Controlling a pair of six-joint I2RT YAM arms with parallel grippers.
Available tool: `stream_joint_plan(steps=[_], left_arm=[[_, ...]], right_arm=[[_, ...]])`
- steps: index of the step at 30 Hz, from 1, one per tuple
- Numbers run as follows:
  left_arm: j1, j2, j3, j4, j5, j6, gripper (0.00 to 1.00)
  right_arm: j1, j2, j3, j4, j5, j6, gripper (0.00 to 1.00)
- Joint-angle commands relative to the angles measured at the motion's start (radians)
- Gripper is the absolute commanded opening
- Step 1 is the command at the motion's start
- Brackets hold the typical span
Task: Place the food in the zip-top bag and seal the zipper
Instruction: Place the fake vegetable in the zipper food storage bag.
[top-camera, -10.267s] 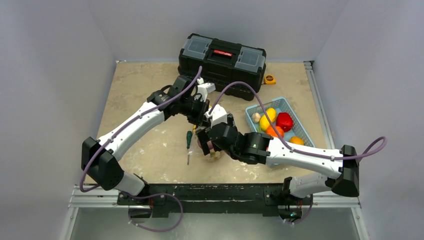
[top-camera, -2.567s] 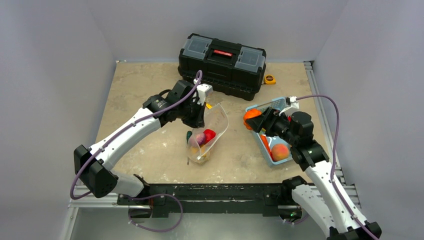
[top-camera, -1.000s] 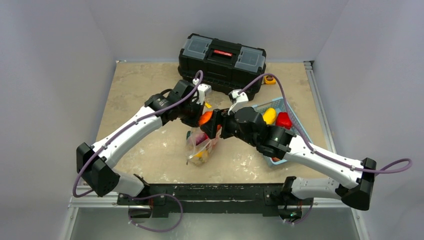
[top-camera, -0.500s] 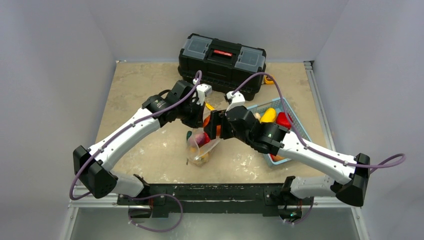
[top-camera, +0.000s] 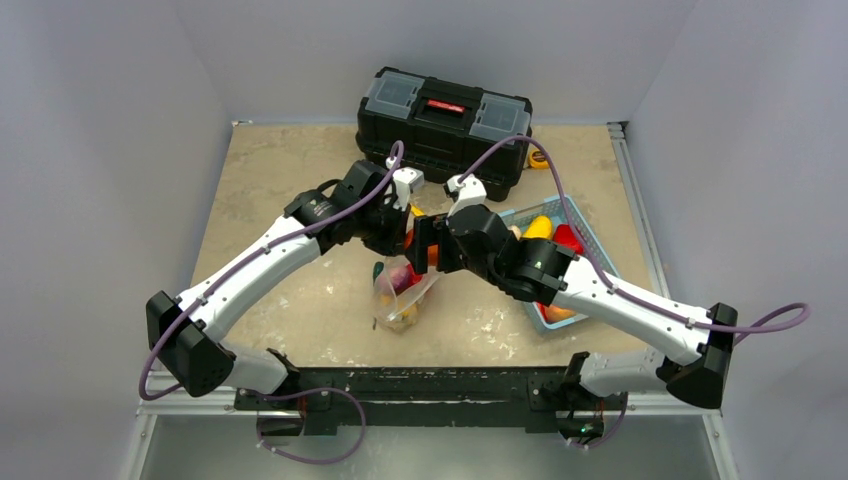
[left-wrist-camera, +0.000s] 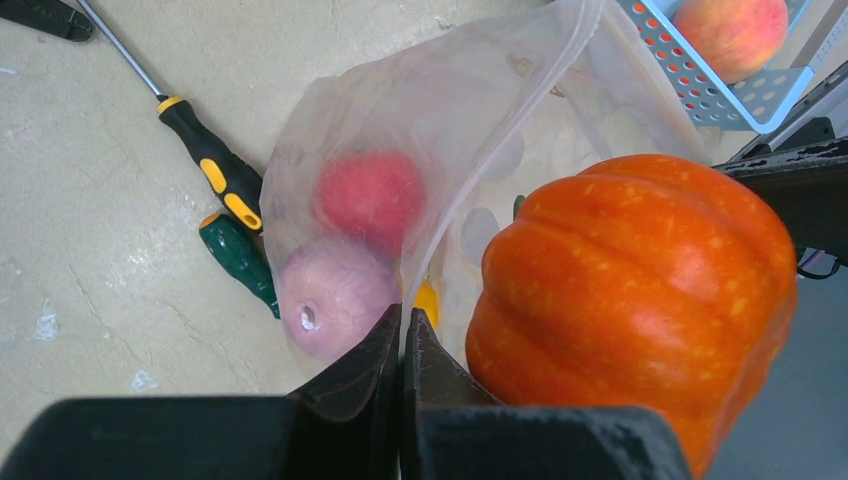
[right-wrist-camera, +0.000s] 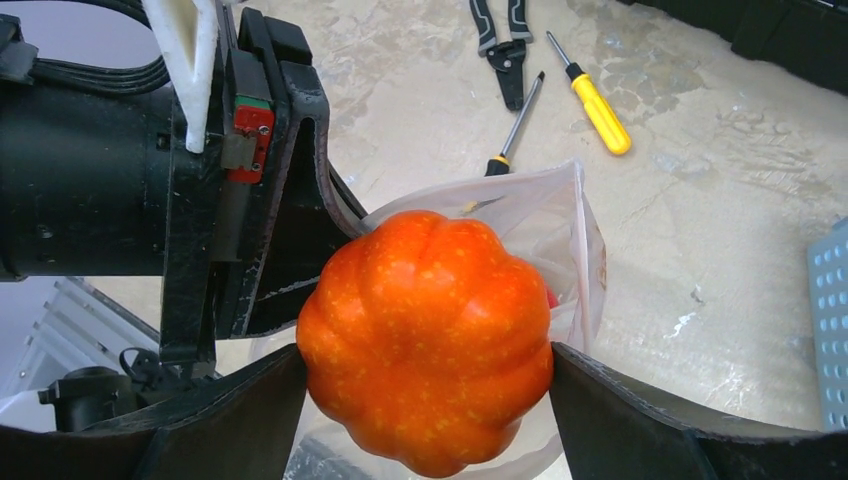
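My left gripper (left-wrist-camera: 403, 315) is shut on the rim of the zip-top bag (left-wrist-camera: 440, 110), holding its mouth up and open by the zipper edge (left-wrist-camera: 500, 130). Inside the bag lie a red fruit (left-wrist-camera: 370, 195), a purple onion (left-wrist-camera: 330, 295) and a yellow piece (left-wrist-camera: 427, 300). An orange toy pumpkin (right-wrist-camera: 425, 340) sits between the fingers of my right gripper (right-wrist-camera: 425, 352), touching both, directly above the bag's mouth (right-wrist-camera: 560, 220). From above, both grippers meet over the bag (top-camera: 405, 290) at mid-table.
The light blue basket (top-camera: 592, 228) at the right holds yellow (top-camera: 538, 230) and red (top-camera: 568, 240) food and a peach (left-wrist-camera: 735, 30). Screwdrivers (left-wrist-camera: 215, 170) (left-wrist-camera: 240, 260) lie beside the bag; another (right-wrist-camera: 597, 110) and pliers (right-wrist-camera: 500, 40) lie farther off. A black toolbox (top-camera: 445, 125) stands at the back.
My right arm has raised the pumpkin a little higher, over the bag's mouth. My left gripper has kept its hold on the bag's rim without moving.
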Motion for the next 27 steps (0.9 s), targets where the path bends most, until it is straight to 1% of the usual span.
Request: stream_joint_plan(steps=[1,4,13,16,19,25,27], left_arm=[[-0.002,-0.024,0.03,0.018,0.016,0.001,0.0],[-0.001,-0.027,0.03,0.017,0.016,0.0,0.0],[-0.001,-0.027,0.029,0.018,0.015,0.0,0.0],[-0.001,-0.02,0.03,0.02,0.018,0.0,0.0],[-0.001,-0.015,0.033,0.014,0.019,0.0,0.0],[-0.001,-0.018,0.03,0.017,0.018,0.0,0.0],[-0.001,-0.014,0.031,0.017,0.02,-0.001,0.0]], right_arm=[[0.006,-0.018,0.041,-0.006,0.034,-0.025,0.91],[0.007,-0.02,0.037,-0.004,0.035,-0.026,0.98],[0.007,-0.06,0.039,-0.015,0.031,-0.024,0.99],[0.006,-0.091,0.029,-0.005,-0.013,-0.018,0.99],[0.006,-0.131,0.038,-0.039,-0.034,-0.014,0.99],[0.007,-0.224,0.07,-0.165,0.1,-0.009,0.99],[0.007,-0.264,0.069,-0.208,0.172,-0.004,0.99]])
